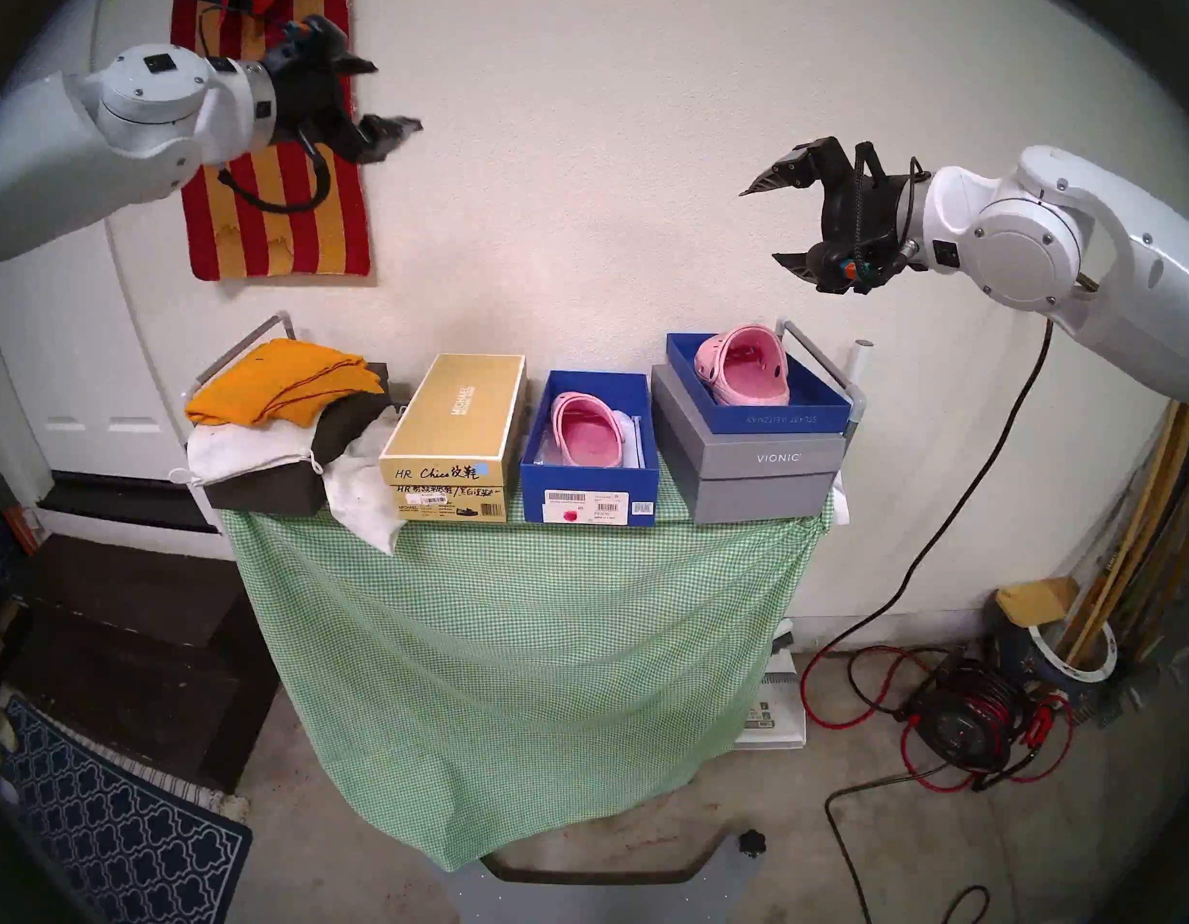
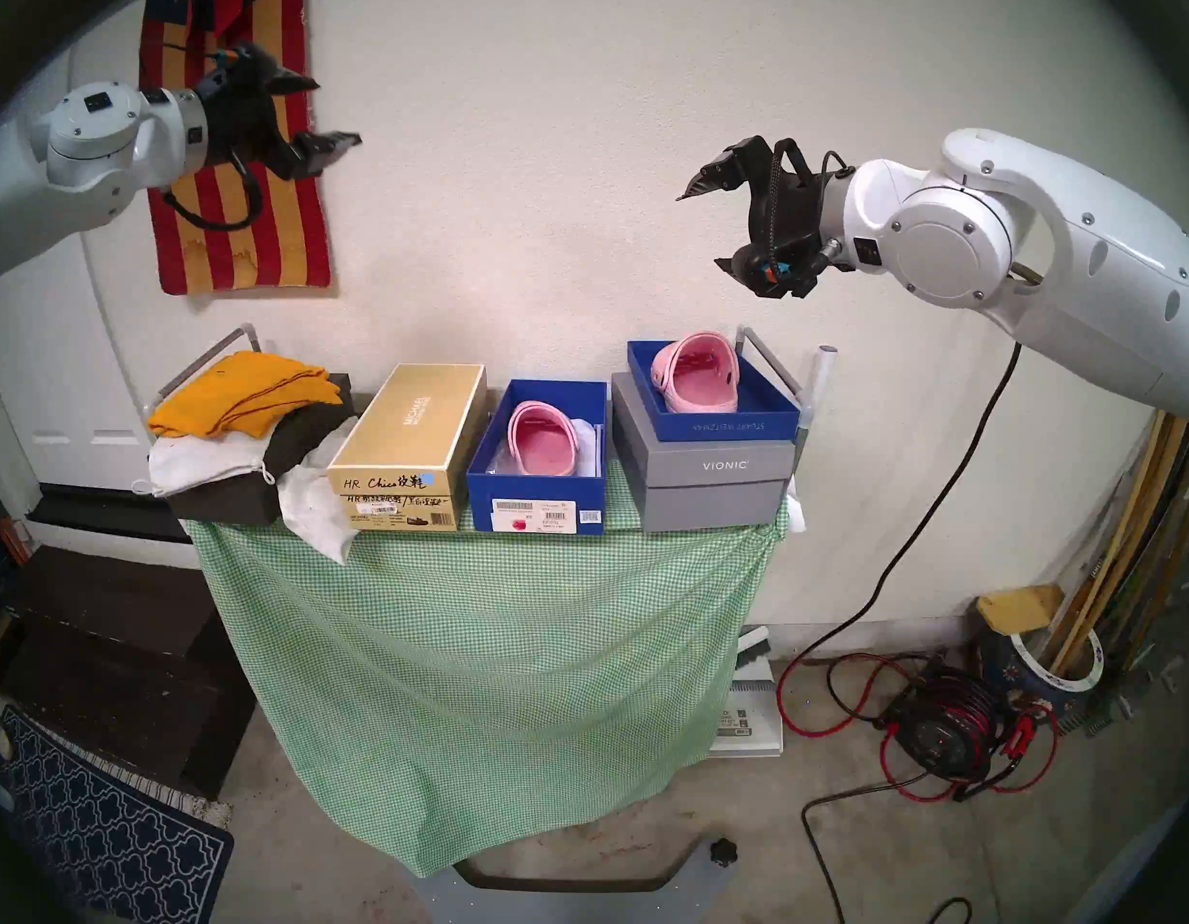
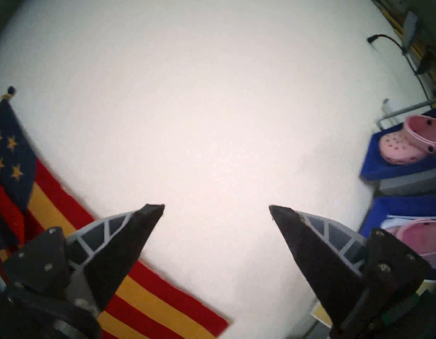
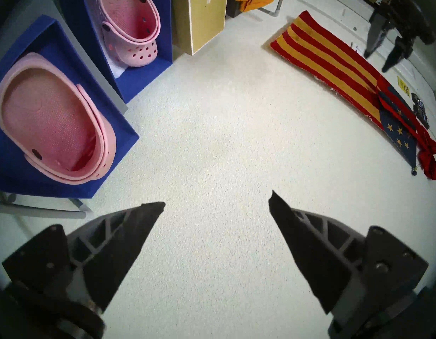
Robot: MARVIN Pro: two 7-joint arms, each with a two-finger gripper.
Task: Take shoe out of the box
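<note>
My cart (image 1: 857,396), draped in a green gingham cloth (image 1: 512,669), carries a row. At nine o'clock sits a heap of folded cloths (image 1: 278,422); beside it the gold Michael box (image 1: 455,436); at the centre the deep blue shoebox (image 1: 588,482); at three o'clock the grey Vionic box (image 1: 765,482).

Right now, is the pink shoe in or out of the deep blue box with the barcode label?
In. The pink shoe lies inside the deep blue box, below its open rim, on white tissue. No tool touches it.
</note>
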